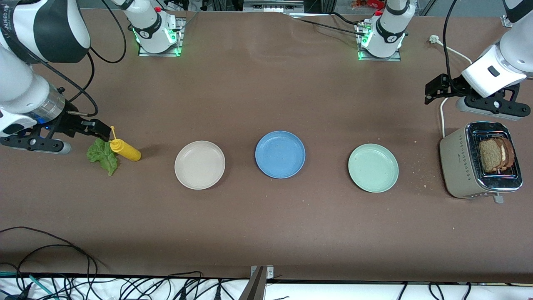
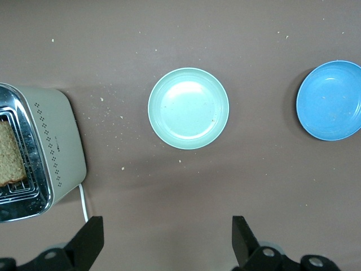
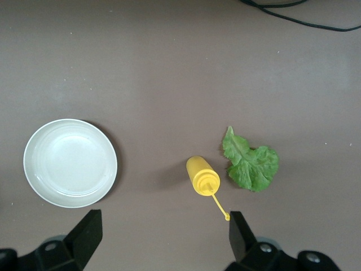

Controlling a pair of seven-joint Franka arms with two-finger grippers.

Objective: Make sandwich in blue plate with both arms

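The blue plate (image 1: 280,154) (image 2: 330,100) lies empty mid-table. No assembled sandwich shows. Brown bread slices (image 1: 495,154) (image 2: 10,155) stand in the toaster (image 1: 458,166) (image 2: 59,141) at the left arm's end. A green lettuce leaf (image 1: 102,155) (image 3: 251,164) lies flat at the right arm's end. My left gripper (image 1: 431,93) (image 2: 167,237) hangs open and empty over the table beside the toaster. My right gripper (image 1: 95,128) (image 3: 163,234) hangs open and empty over the table next to the lettuce.
A beige plate (image 1: 200,164) (image 3: 70,162) and a pale green plate (image 1: 373,167) (image 2: 188,108) flank the blue one. A yellow squeeze bottle (image 1: 125,150) (image 3: 202,175) lies by the lettuce. Crumbs surround the toaster; its white cord (image 1: 442,116) runs toward the bases.
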